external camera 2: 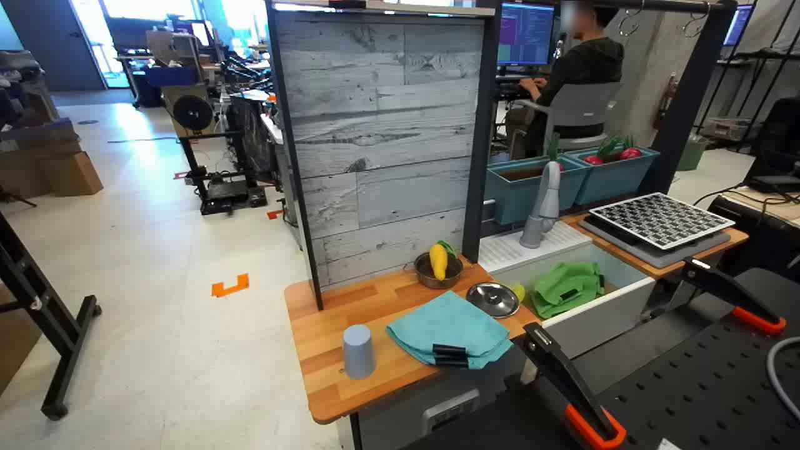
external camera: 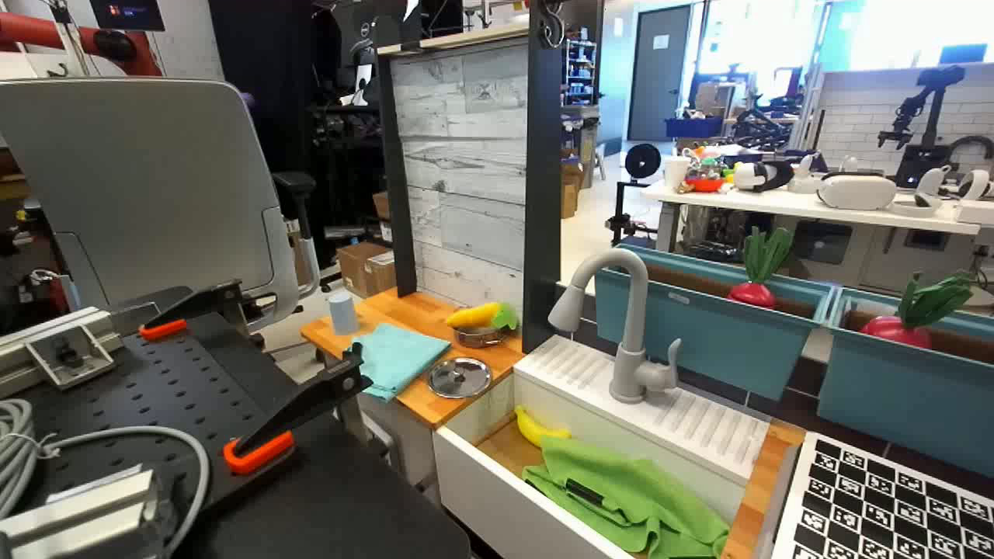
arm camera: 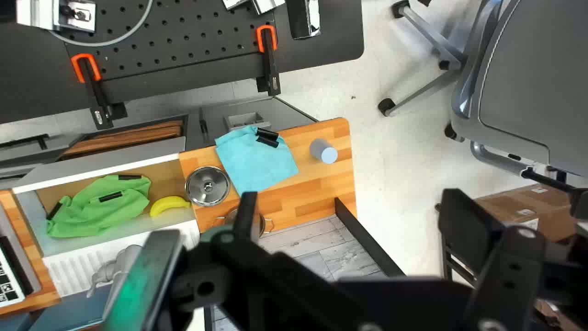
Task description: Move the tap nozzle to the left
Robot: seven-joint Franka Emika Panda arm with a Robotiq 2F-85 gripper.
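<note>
Tap nozzle [external camera: 636, 310] at lower left of the wrist view, well apart from a wide-spread gripper [arm camera: 356, 209]

Begin with the white sink [external camera: 481, 497]. On its ribbed back ledge [external camera: 699, 423], find the tap nozzle: grey, upright on a short round base [external camera: 625, 384], long axis vertical. Follow the arch over to the spout head [external camera: 569, 309], angled downward and, in an exterior view, out to the left, opposite a small lever [external camera: 658, 376] on the base.

From the gripper, look down and to the left in the wrist view for the tap nozzle, partly covered by the gripper's own bulk. In both exterior views, no gripper in sight beside it. Only one gripper, so no nearer one to choose; spread wide, holding nothing visible. For the coming move, probably travel sideways and down to the spout head before pushing it around; not possible to tell from here the "left" intended.

Count, big to small: one black perforated table [external camera: 225, 373], one grey wood-look panel [external camera 2: 375, 206], one sink, two blue planters [external camera: 699, 334], one checkered board [external camera 2: 661, 220], one light blue cloth [external camera 2: 447, 322], one green cloth [external camera: 652, 497], two orange-tipped clamps [arm camera: 270, 69], one tap nozzle, one metal pot [external camera 2: 431, 283], one round lid [external camera: 460, 378], at least three leafy red bulbs [external camera: 752, 295], one yellow vegetable [external camera: 474, 316] with a green end in the pot, one upturned cup [external camera 2: 358, 356], and one banana [arm camera: 170, 205] in the sink.
</note>
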